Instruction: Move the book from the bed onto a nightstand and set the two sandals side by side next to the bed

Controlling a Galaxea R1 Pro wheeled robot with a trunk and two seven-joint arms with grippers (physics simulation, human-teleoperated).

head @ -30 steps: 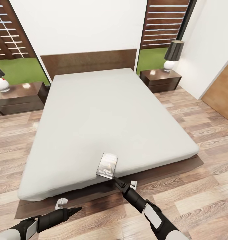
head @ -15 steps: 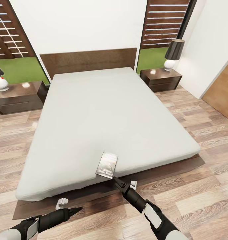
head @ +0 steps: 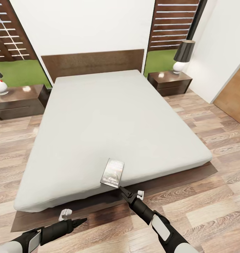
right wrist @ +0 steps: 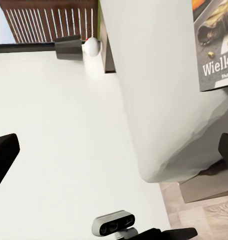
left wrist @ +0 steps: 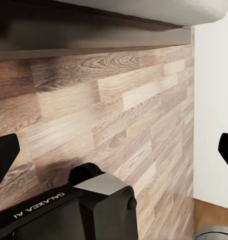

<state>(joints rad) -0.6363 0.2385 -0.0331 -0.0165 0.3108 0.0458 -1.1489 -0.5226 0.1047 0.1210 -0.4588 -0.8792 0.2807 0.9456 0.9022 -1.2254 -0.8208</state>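
Note:
The book (head: 112,172) lies flat on the pale mattress of the bed (head: 113,116), close to its foot edge; its cover also shows in the right wrist view (right wrist: 214,45). My right gripper (head: 120,190) sits just below the book's near corner, over the dark bed frame, and its fingers (right wrist: 4,155) stand wide apart with nothing between them. Low over the floor at the bed's foot, my left gripper (head: 81,220) is open too. One nightstand (head: 18,100) stands left of the headboard, the other nightstand (head: 170,82) right of it. The sandals are out of view.
Each nightstand carries a lamp with a white base (head: 179,66). Two small white blocks (head: 65,212) are the wrist cameras on my grippers. A wooden door panel (head: 235,95) stands at the right. Wood-plank floor (head: 211,196) runs along both sides of the bed.
The whole picture has shifted slightly, so the camera has moved a little. The book and both grippers keep their places.

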